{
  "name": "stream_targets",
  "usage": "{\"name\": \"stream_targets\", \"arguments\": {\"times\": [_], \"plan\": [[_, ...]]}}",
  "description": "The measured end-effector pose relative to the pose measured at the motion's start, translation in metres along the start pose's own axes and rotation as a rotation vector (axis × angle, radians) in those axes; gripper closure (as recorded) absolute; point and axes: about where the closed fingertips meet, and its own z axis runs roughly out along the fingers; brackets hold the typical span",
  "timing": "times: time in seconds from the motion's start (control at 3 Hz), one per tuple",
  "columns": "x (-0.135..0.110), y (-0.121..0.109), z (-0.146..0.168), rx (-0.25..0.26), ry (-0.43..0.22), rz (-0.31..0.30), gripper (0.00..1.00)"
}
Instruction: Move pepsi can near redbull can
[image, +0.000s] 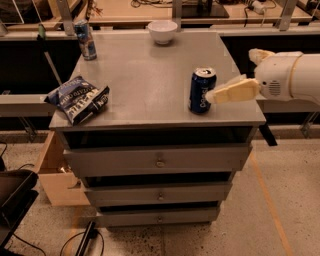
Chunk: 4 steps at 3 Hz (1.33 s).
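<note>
The pepsi can (201, 90), stout and navy blue with white lettering, stands upright near the right front of the grey cabinet top (150, 75). The redbull can (85, 40), slim and blue-silver, stands at the back left corner. My gripper (230, 75) reaches in from the right at can height. It is open: one cream finger (234, 91) points left with its tip at the pepsi can's right side, and the other (256, 54) shows farther back. Nothing is held.
A white bowl (162, 31) sits at the back centre of the top. A dark blue chip bag (77, 98) lies at the left front edge. Below are drawers (159, 161). A cardboard box (56, 170) stands on the floor at the left.
</note>
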Motion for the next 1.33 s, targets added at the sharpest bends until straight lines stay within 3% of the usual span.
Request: {"name": "stream_targets", "arguments": {"times": [0.67, 1.33], "plan": [[0.011, -0.004, 0.037, 0.01, -0.101, 0.102, 0.0], [0.016, -0.003, 0.052, 0.0, -0.166, 0.15, 0.0]]}}
